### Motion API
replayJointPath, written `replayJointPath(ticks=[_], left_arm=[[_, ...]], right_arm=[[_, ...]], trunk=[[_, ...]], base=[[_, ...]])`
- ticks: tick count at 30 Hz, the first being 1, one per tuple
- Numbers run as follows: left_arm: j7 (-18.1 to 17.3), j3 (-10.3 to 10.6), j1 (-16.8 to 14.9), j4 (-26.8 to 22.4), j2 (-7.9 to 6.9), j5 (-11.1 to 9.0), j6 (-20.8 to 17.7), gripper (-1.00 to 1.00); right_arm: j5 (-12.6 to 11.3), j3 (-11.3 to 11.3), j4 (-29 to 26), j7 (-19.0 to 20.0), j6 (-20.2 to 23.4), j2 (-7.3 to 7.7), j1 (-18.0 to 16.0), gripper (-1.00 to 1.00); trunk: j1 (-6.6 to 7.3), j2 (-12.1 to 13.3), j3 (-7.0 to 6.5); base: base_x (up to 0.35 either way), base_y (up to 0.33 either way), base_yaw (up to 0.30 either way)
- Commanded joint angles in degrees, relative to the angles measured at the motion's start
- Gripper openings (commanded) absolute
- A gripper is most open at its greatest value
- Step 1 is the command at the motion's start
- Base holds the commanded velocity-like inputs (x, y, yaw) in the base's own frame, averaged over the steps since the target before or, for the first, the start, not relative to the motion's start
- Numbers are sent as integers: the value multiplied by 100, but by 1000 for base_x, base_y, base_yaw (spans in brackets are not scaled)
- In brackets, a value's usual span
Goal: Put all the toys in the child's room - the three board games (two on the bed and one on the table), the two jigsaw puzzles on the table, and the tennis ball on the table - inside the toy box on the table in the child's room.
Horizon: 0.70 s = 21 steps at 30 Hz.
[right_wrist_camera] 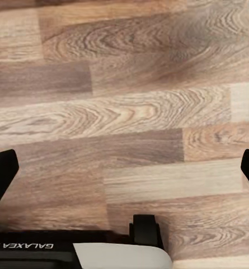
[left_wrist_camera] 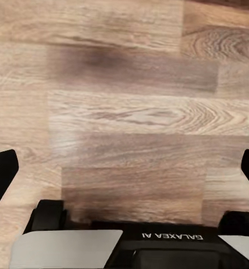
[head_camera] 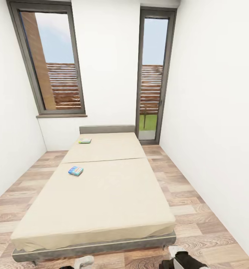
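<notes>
Beige bed (head_camera: 102, 194) carries two board games: one (head_camera: 75, 170) near its middle, another (head_camera: 84, 141) close to the headboard. Both end effectors, left (left_wrist_camera: 124, 168) and right (right_wrist_camera: 124, 168), hang spread apart over wooden floor (right_wrist_camera: 130, 84), holding nothing.

A plain beige fabric mattress tops the low bed (head_camera: 102, 194), whose grey frame shows along its edge. On it lie a flat blue board-game box (head_camera: 75, 170) with orange and green patches and a flat green-and-yellow board-game box (head_camera: 84, 140). The plank floor (head_camera: 191, 209) is wood-grained brown (paler in places), the walls white, and both window frames dark grey.
</notes>
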<state>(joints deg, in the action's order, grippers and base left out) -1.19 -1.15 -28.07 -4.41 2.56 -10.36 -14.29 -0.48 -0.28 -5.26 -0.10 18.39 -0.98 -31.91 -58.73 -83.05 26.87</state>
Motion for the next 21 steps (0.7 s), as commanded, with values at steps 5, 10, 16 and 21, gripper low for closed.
replayJointPath(ticks=[5,10,16,21], left_arm=[[1,-79,-347,-274,97,-200,-294,100],[31,-139,-748,-702,174,-514,-693,100],[50,-158,-967,-1046,196,-728,-924,100],[57,-173,-1102,-1435,205,-915,-1049,100]], right_arm=[[-9,-5,-72,15,619,-3,-598,100],[-18,-12,-189,28,1074,-9,-1173,100],[-33,-14,-431,28,1246,-17,-1407,100],[-45,-15,-805,33,1368,-17,-1520,100]], trunk=[[0,-3,6],[0,-3,6],[0,-3,6],[0,-3,6]], base=[[0,0,0],[0,0,0],[0,0,0],[0,0,0]])
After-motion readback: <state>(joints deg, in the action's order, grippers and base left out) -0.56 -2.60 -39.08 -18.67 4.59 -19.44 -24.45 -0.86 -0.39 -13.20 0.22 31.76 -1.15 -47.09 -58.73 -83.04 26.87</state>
